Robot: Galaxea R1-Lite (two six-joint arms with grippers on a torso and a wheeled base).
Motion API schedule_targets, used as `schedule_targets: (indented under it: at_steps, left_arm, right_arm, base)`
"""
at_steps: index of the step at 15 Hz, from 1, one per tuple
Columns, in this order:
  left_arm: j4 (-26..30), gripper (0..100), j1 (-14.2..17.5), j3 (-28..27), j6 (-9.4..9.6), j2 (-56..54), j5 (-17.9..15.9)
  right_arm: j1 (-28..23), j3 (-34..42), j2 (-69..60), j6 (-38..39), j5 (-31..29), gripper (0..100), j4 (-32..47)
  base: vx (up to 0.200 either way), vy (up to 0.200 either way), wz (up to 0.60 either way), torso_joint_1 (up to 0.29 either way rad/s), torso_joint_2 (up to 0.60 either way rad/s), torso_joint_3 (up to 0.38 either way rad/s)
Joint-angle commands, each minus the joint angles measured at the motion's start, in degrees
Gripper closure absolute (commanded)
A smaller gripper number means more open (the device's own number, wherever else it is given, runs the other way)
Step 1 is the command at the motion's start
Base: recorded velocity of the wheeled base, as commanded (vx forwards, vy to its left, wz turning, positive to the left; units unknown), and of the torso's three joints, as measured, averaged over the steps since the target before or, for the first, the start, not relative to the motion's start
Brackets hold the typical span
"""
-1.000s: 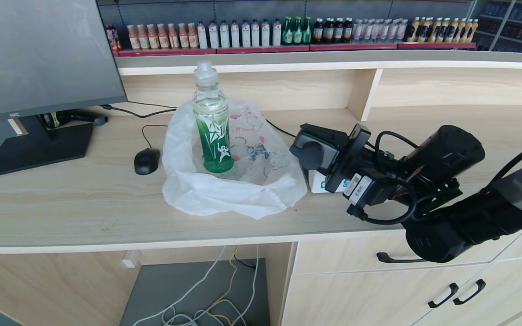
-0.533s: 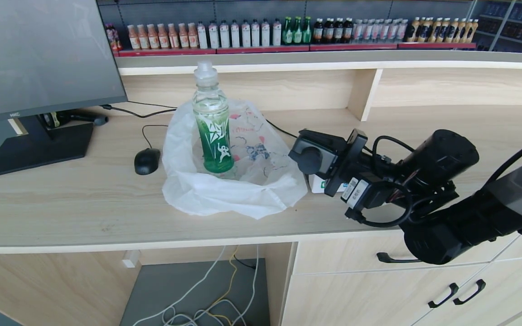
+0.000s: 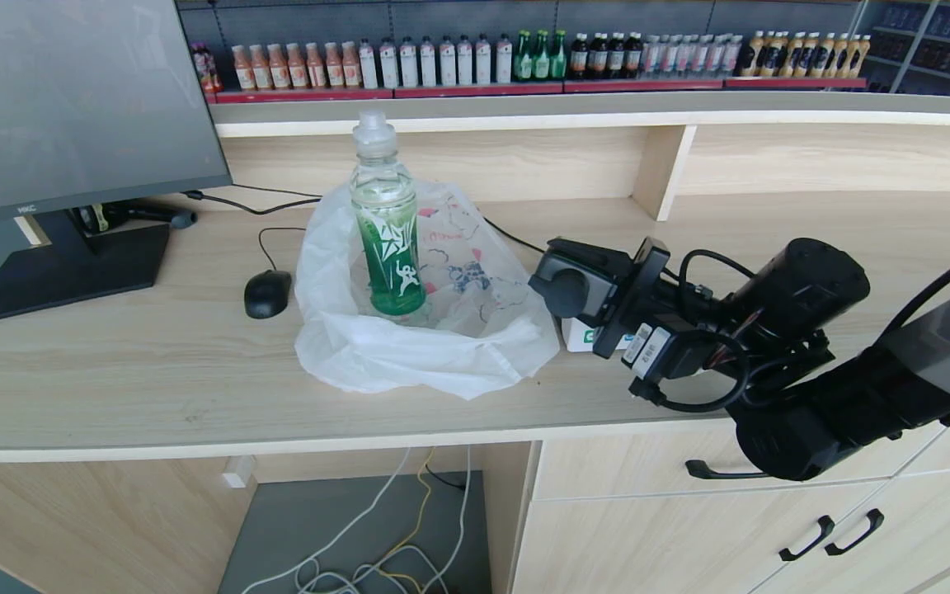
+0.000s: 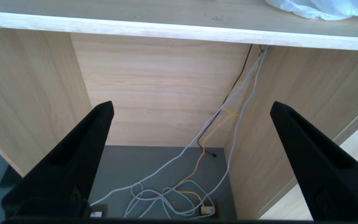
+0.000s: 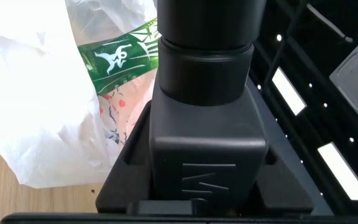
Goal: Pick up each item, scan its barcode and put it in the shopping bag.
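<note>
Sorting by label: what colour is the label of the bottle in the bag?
Label: green with white markings; head view best.

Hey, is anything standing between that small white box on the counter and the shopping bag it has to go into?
Nothing visible does. The white box sits on the counter right beside the open shopping bag. The scanner hangs over the box, hiding part of it, and the bottle stands upright inside the bag.

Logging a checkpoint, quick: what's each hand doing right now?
Left hand: open, holding nothing, below the counter.
Right hand: closed on the black scanner, beside the shopping bag.
</note>
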Motion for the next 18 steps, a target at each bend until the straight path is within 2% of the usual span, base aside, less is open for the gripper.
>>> schedule_targets:
  at_steps: [1,15,18]
  left_arm:
    - [0.0,0,0.0,0.0,-0.03,0.0,0.0]
    - [0.0,0,0.0,0.0,-0.03,0.0,0.0]
    - [0.0,0,0.0,0.0,-0.03,0.0,0.0]
  right_arm:
    - [0.0,0.1,0.1,0.0,0.0,100,-0.1]
    - [-0.2,-0.1,-0.7,1.3,-0.1,100,-0.1]
    - [0.0,-1.0,-5.6,6.2,-2.3,100,-0.1]
  base:
    - [0.000,0.000,0.00,0.000,0.00,0.000]
    - [0.000,0.000,0.00,0.000,0.00,0.000]
    - [0.000,0.000,0.00,0.000,0.00,0.000]
